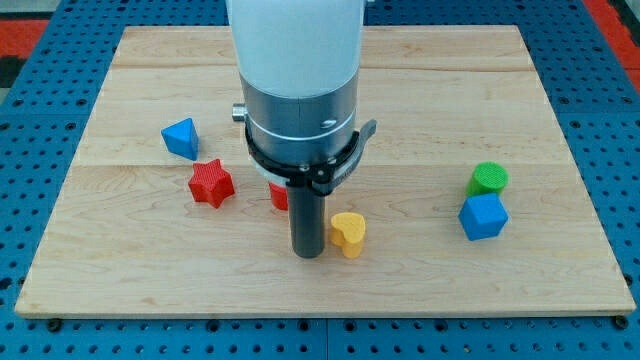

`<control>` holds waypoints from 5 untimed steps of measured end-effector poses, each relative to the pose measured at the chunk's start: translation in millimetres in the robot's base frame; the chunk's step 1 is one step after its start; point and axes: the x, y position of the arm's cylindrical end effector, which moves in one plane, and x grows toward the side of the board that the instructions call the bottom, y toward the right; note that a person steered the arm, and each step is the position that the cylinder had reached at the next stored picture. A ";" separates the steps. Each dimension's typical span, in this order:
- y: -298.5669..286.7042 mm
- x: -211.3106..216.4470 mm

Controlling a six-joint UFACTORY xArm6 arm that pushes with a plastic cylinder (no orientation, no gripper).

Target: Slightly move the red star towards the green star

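The red star [211, 184] lies on the wooden board [420, 100] at the view's left of centre. A green block [489, 179] sits far off at the view's right; its shape is hard to make out. My tip [308, 254] rests on the board below the centre, to the right of and below the red star and apart from it. It stands right beside the left side of a yellow heart-shaped block [348, 234]. A second red block [278, 196] is partly hidden behind the rod.
A blue triangular block [181, 138] lies just above and left of the red star. A blue cube [483, 216] sits directly below the green block. The arm's wide body [300, 90] covers the board's upper middle.
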 end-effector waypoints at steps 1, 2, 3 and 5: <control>-85.0 -7.3; -152.1 -26.8; -154.1 -29.9; -133.6 -54.1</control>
